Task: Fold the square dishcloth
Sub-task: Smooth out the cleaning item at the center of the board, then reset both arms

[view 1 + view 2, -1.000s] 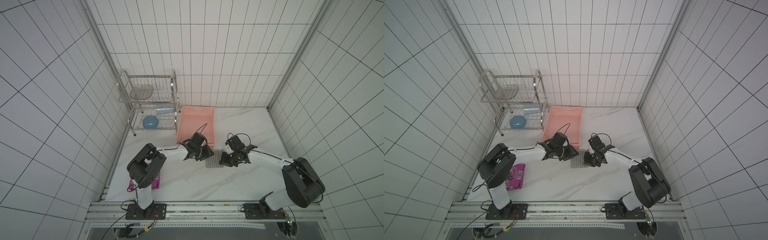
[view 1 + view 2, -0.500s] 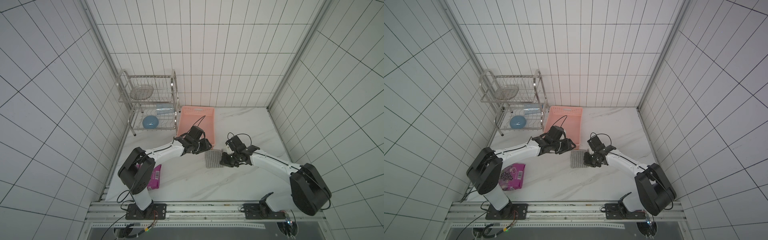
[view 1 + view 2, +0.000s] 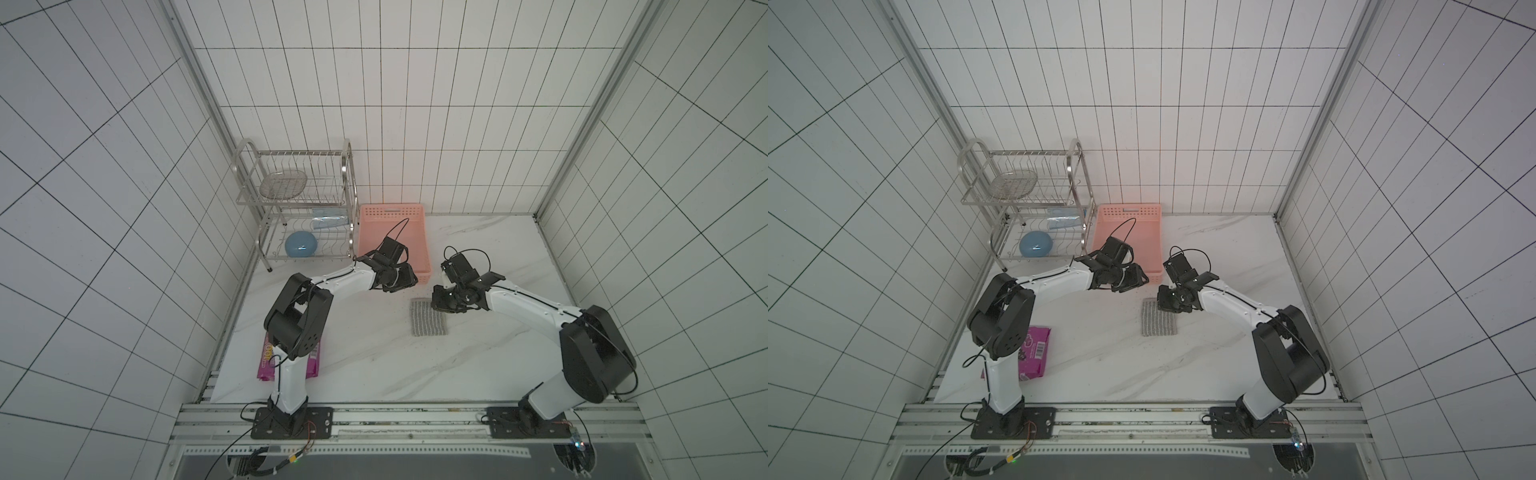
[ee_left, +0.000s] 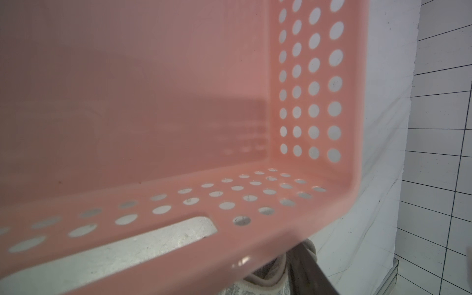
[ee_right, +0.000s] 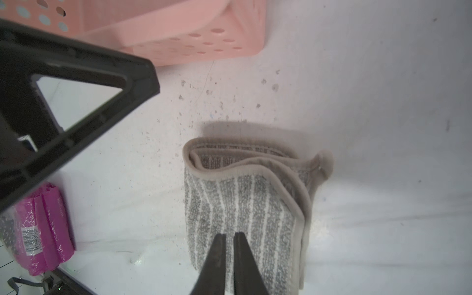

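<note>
Left end effector (image 3: 405,279) has left the ribbed, striped dishcloth (image 3: 428,316) (folded rectangle).

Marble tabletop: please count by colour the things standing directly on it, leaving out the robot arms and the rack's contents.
Pink: 1, perforated plastic basket
Grey: 1, folded striped dishcloth
Purple: 1, shiny snack packet
Silver: 1, wire metal dish rack
Total: 4

White arms (image 3: 528,305) — black joints, looped cables (image 3: 471,253)
</note>
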